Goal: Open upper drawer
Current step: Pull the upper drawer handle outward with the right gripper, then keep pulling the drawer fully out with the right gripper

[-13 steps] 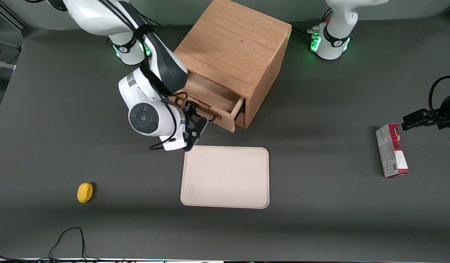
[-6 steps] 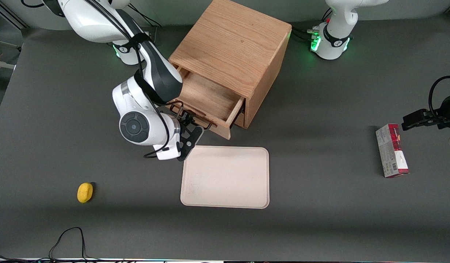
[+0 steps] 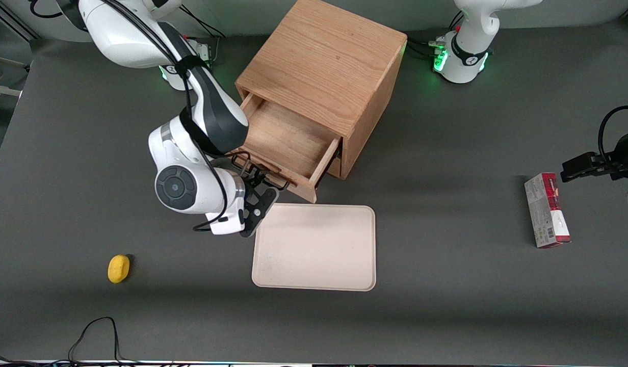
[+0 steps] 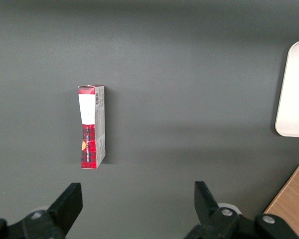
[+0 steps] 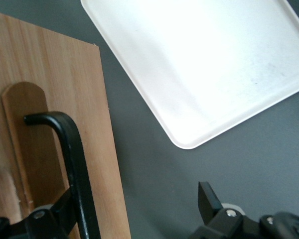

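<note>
The light oak cabinet stands at the middle of the table's back. Its upper drawer is pulled well out and its bare oak floor shows. My right gripper is at the drawer's front, at the long black bar handle. In the right wrist view the gripper is open wide. One finger sits between the handle and the drawer front; the other finger hangs clear over the mat. The lower drawer is hidden under the upper one.
A cream tray lies flat just in front of the open drawer, also in the right wrist view. A small yellow object lies toward the working arm's end. A red and white box lies toward the parked arm's end.
The upper drawer has slid farther out of the cabinet toward the tray, and my gripper at its handle has moved with it toward the front camera.
</note>
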